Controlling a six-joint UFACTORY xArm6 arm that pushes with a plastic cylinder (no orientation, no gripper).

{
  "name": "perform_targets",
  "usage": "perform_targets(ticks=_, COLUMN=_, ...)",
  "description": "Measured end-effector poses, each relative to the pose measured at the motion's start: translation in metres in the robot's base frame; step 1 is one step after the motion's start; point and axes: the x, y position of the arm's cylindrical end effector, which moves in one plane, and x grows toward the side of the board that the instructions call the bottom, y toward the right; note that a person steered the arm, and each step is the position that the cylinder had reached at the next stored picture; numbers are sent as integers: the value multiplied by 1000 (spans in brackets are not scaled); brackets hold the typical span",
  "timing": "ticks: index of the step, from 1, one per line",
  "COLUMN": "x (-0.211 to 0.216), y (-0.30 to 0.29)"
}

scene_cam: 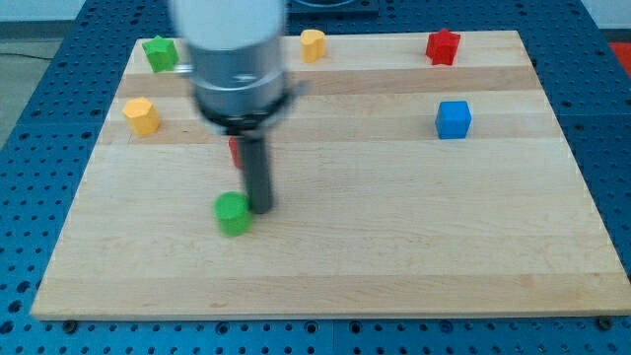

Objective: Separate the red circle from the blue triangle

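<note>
My tip point(260, 208) rests on the wooden board just right of a green block point(233, 213), close to it or touching. A sliver of a red block point(234, 151) shows behind the rod on its left side; its shape is hidden by the rod. No blue triangle shows; it may be hidden behind the arm. The arm's grey body point(237, 59) covers the board's upper left middle.
A green star-like block point(159, 52) sits at the top left, a yellow block point(142, 115) at the left, another yellow block point(313, 44) at the top middle, a red star-like block point(443, 46) at the top right, a blue cube point(454, 119) at the right.
</note>
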Motion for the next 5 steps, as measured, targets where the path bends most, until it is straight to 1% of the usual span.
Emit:
perform_targets(ticks=1, x=22, y=-74)
perform_targets(ticks=2, x=14, y=-91)
perform_targets(ticks=3, x=-49, y=-125)
perform_targets(ticks=4, x=-94, y=-43)
perform_targets(ticks=5, x=-90, y=79)
